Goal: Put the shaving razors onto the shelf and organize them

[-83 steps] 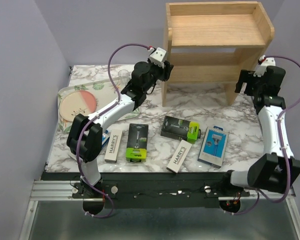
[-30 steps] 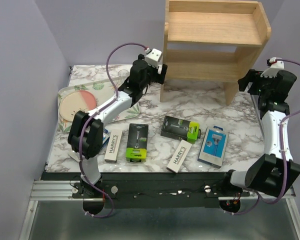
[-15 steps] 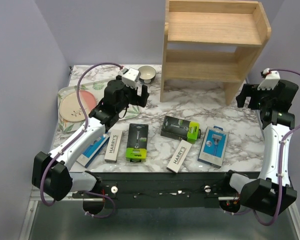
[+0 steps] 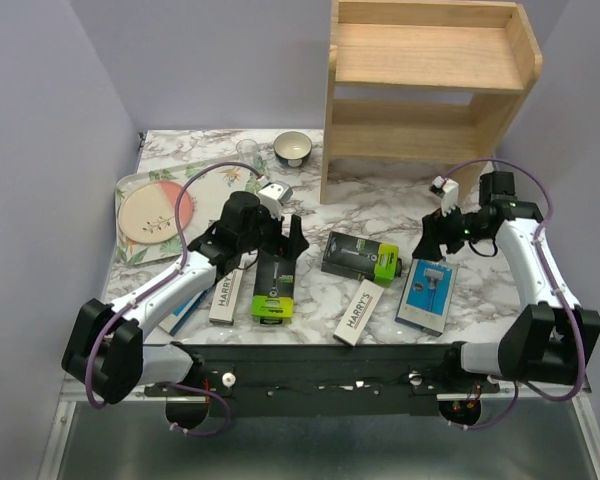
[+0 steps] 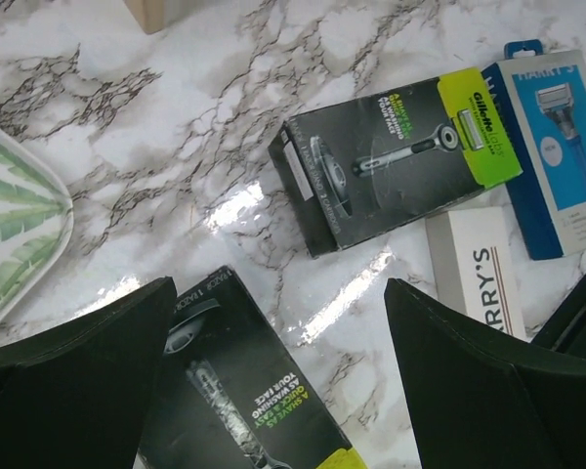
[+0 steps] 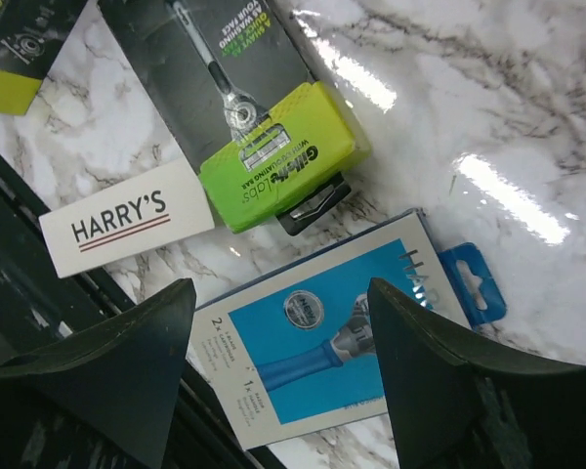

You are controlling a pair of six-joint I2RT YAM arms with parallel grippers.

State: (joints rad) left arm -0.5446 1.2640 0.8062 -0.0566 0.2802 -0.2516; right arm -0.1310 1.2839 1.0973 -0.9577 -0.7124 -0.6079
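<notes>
The left gripper (image 4: 275, 243), fingers spread wide and holding nothing, hangs over a black box (image 4: 275, 285) that runs twelve to six, lime end at six. The right gripper (image 4: 432, 240), also wide and empty, hovers at the twelve o'clock end of a blue pack (image 4: 427, 293), tab toward twelve. A second black box (image 4: 360, 257) lies nine to three, lime end at three. The shelf (image 4: 430, 80) stands at twelve on the table (image 4: 380, 205).

Overhead; wrists close, sharing black box (image 4: 361, 257)
</notes>
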